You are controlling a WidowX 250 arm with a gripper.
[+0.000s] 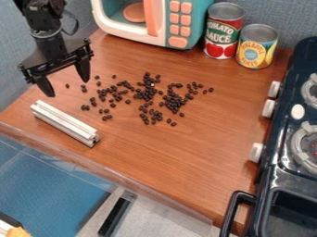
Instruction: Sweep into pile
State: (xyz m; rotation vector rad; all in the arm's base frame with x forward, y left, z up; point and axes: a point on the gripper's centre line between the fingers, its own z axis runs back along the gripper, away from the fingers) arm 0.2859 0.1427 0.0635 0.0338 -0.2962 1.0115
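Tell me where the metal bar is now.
In the camera view, the metal bar lies at left on the table, below the gripper in the picture, with the beans to its upper right.

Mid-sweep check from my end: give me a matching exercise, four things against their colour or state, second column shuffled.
1. gripper
2. beans
3. bar
4. toy microwave

A. silvery, lying flat on the table
B. teal and white, with orange buttons
C. fingers spread apart
D. dark, scattered loosely

Right pairs: 1-C, 2-D, 3-A, 4-B
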